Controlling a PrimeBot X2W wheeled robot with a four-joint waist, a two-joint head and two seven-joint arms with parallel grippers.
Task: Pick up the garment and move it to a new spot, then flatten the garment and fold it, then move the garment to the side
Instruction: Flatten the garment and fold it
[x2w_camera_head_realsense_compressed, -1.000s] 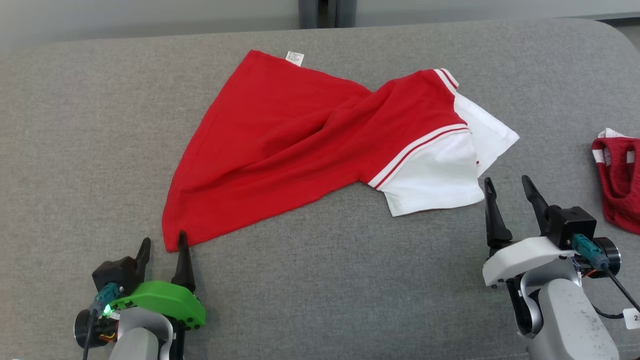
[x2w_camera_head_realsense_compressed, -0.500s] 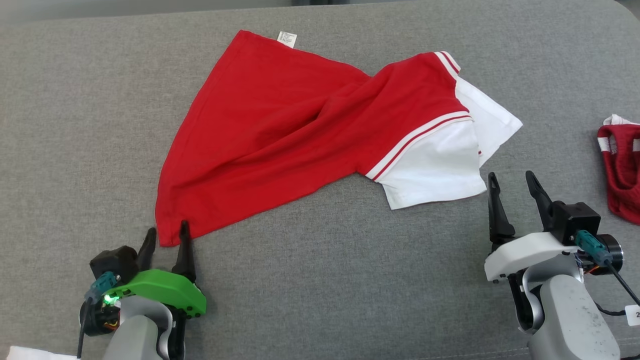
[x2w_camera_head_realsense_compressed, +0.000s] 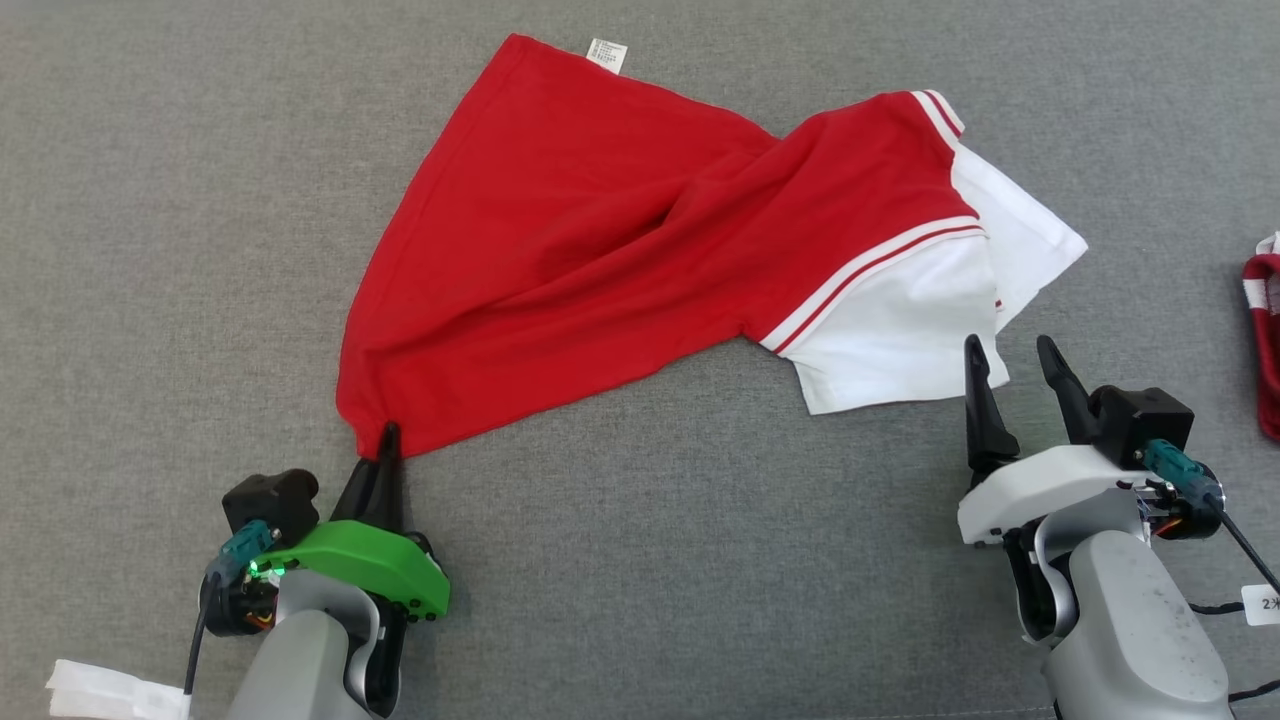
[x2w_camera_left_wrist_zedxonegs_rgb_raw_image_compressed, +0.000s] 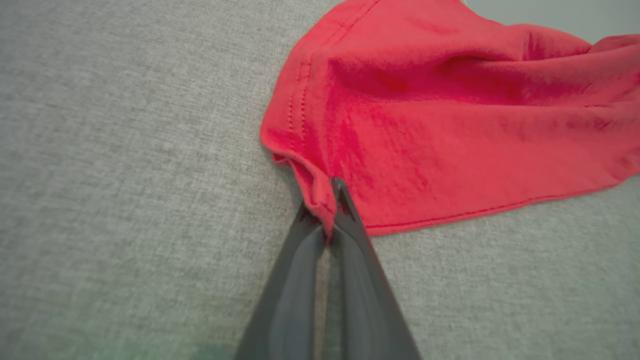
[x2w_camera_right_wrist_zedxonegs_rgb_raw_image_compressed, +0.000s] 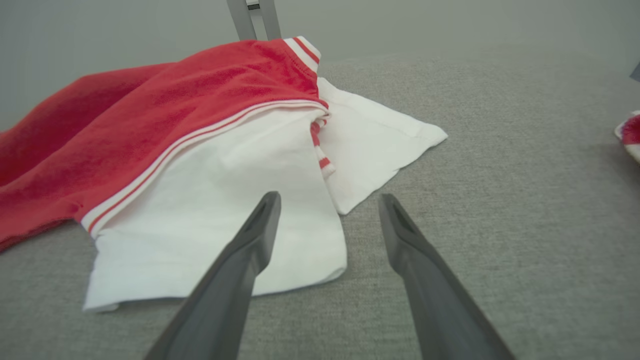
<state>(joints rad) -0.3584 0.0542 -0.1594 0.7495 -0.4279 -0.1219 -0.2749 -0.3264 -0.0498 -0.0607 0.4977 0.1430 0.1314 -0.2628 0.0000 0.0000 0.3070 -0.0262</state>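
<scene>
A red garment (x2w_camera_head_realsense_compressed: 620, 230) with white sleeves and red-and-white striped trim lies rumpled on the grey cloth surface (x2w_camera_head_realsense_compressed: 640, 560). My left gripper (x2w_camera_head_realsense_compressed: 388, 440) is shut on its near left hem corner; in the left wrist view the red garment (x2w_camera_left_wrist_zedxonegs_rgb_raw_image_compressed: 450, 130) bunches into that pinch at the left gripper (x2w_camera_left_wrist_zedxonegs_rgb_raw_image_compressed: 331, 210). My right gripper (x2w_camera_head_realsense_compressed: 1010, 360) stands open just off the corner of the white sleeve (x2w_camera_head_realsense_compressed: 890, 350). From the right wrist, the right gripper (x2w_camera_right_wrist_zedxonegs_rgb_raw_image_compressed: 330, 200) has one finger over the white sleeve (x2w_camera_right_wrist_zedxonegs_rgb_raw_image_compressed: 225, 210) and the other over bare surface.
A second red-and-white garment (x2w_camera_head_realsense_compressed: 1265, 340) sits at the far right edge, also glimpsed as the second garment (x2w_camera_right_wrist_zedxonegs_rgb_raw_image_compressed: 631, 132) in the right wrist view. A white paper scrap (x2w_camera_head_realsense_compressed: 100, 690) lies at the lower left. A grey post (x2w_camera_right_wrist_zedxonegs_rgb_raw_image_compressed: 252, 19) rises behind the surface.
My left gripper has gone from open beside the hem corner to shut on it. The head camera has tilted down and shifted. The right gripper has stayed open by the sleeve.
</scene>
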